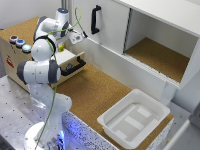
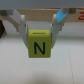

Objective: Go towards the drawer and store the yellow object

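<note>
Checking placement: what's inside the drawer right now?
The drawer is pulled open, its interior mostly hidden behind the arm. The gripper holds the yellow cube, marked N, above a pale surface.

Cork-topped counter [image 1: 95, 92], speckled front edge. On it: white plastic tub [image 1: 134, 118] at 4 o'clock near the front edge, light wooden box [image 1: 22, 52] at 9 o'clock, its drawer [image 1: 70, 62] pulled open over the cork. White cabinet [image 1: 150, 35] at 1 o'clock.
</note>
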Robot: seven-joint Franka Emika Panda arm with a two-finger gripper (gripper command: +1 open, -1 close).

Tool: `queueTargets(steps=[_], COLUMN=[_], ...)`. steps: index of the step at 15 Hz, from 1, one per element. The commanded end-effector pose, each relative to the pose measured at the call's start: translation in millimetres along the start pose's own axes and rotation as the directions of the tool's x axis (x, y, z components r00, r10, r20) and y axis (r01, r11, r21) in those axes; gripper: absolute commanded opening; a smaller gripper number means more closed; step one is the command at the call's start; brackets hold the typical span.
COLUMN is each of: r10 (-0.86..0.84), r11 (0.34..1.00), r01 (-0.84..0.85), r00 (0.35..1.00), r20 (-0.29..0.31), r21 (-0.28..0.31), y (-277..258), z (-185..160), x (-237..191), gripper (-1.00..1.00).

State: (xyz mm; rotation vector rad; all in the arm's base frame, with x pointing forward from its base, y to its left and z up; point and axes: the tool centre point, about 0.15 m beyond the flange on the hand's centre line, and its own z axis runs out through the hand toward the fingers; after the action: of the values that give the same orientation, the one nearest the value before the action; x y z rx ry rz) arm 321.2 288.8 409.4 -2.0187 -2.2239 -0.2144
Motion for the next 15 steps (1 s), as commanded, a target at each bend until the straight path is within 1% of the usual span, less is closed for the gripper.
queueTargets(steps=[1, 2, 3, 6, 8, 9, 10, 12, 14, 15], r10=[-0.053, -0.04, -0.038, -0.057, -0.047, -0.04, -0.03, -0.002, 0.008, 0.001], r11=[0.991, 0.989, 0.989, 0.982, 0.984, 0.982, 0.982, 0.984, 0.987, 0.989], r01=[0.063, 0.052, 0.053, 0.073, 0.063, 0.055, 0.045, 0.015, 0.007, 0.015], r00=[0.995, 0.995, 0.994, 0.994, 0.994, 0.995, 0.996, 0.997, 0.996, 0.994], r20=[-0.081, -0.088, -0.102, -0.097, -0.098, -0.086, -0.081, -0.077, -0.092, -0.107], r21=[0.12, 0.137, 0.14, 0.174, 0.165, 0.182, 0.182, 0.175, 0.161, 0.146], y=[10, 11, 9, 2, 1, 4, 7, 15, 18, 15], z=[45, 53, 59, 81, 97, 107, 113, 118, 112, 106], x=[8, 14, 18, 21, 20, 23, 25, 31, 38, 40], gripper=[-1.0, -1.0, -1.0, -1.0, -1.0, -1.0, -1.0, -1.0, -1.0, 1.0])
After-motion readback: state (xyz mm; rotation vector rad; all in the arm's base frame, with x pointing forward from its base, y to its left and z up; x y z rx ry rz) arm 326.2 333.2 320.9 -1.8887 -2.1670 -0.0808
